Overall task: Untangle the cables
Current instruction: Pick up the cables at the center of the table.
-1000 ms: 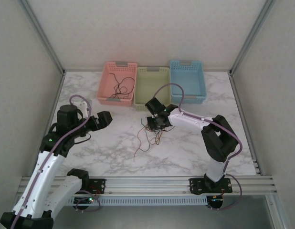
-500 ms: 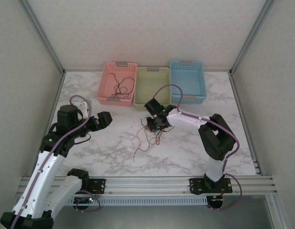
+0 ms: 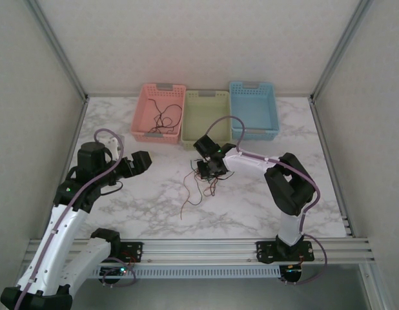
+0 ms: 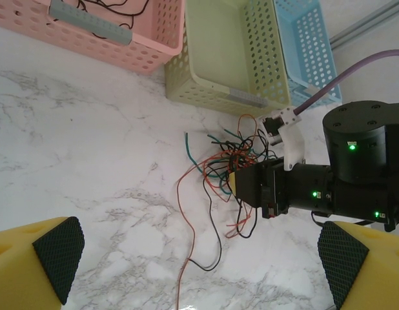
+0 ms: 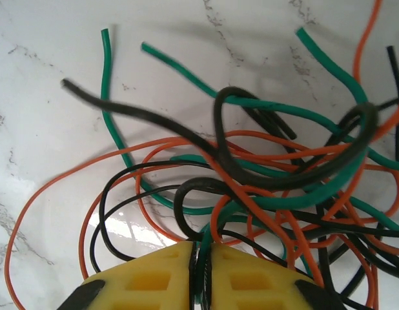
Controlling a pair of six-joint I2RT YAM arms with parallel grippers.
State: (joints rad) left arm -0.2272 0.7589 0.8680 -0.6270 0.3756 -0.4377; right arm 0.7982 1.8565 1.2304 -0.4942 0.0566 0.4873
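Left gripper (image 3: 141,161) sits over the left side of the marble table (image 3: 264,200), well apart from the wires. It's spread wide: in the left wrist view its yellow fingers (image 4: 44,258) are at opposite bottom corners, with tabletop and the tangle of wires showing between them.

Back row runs pink basket (image 3: 148,136), green basket (image 3: 186,123), blue basket (image 3: 257,134), packed side by side. The pink one holds a black cable (image 3: 164,117) in loose loops (one strand or several, can't tell).

The cables (image 3: 203,184) lie in a tangle on the table just in front of the green basket, roughly centre between the two arms. Black, red-orange and teal-green strands loop through each other. One long orange strand trails out toward the near edge, and a teal end sticks out on the left of the knot (image 4: 190,152).

Right gripper (image 3: 210,169) is down on the far part of the tangle. Its jaws are pressed nearly together, pinching a few strands in the slit between the yellow fingers (image 5: 154,284); a dark one and a green one are visible there. Close up, a thick black strand (image 5: 225,129) arches over green and orange ones just ahead of the fingertips.

A lavender hose (image 3: 226,118) arcs from the right arm up across the front of the green basket.
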